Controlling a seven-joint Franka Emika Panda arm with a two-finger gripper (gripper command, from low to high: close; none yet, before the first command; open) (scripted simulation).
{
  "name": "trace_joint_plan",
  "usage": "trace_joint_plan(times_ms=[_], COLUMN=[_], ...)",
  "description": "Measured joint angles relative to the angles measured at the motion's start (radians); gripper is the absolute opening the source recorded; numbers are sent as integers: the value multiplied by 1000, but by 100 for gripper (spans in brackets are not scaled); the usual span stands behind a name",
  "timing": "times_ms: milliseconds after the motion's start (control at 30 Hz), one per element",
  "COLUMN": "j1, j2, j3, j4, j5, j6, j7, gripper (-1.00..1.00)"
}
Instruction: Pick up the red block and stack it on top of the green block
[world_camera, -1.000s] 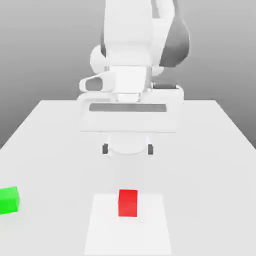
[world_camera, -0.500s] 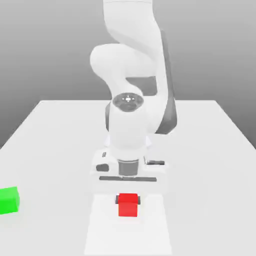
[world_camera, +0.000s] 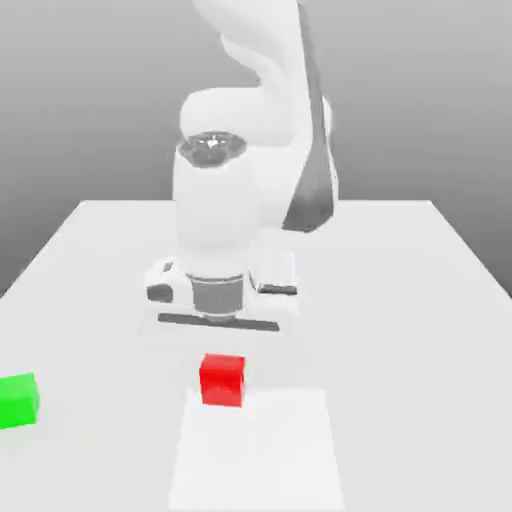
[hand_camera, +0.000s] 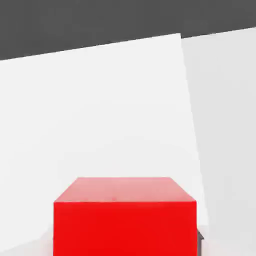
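The end effector (world_camera: 222, 362) is gripping the red block (world_camera: 222, 380), carrying it just clear of the white tabletop (world_camera: 400, 300), at the far edge of the brighter white patch (world_camera: 256, 450). In the hand view the red block (hand_camera: 125, 217) is sitting square beneath the camera. The green block (world_camera: 17, 400) is waiting well apart at the exterior view's left edge.

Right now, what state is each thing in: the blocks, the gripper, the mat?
Red block: lifted off the mat, held under the gripper, upright.
Green block: resting on the table at the exterior view's left edge, nothing on it.
Gripper: shut on the red block.
Mat: lying flat on the table.
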Motion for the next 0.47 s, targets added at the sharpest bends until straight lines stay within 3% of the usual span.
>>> trace_joint_plan(times_ms=[200,333,367,467], j1=[-291,-354,-366,-366], j2=[84,227,260,260], j3=[-151,-129,-114,-114], j4=[182,240,244,244], j5=[41,136,159,159], j6=[-102,-24,3,3], j7=[-42,-110,-127,-127], gripper=[-100,-100,100,100])
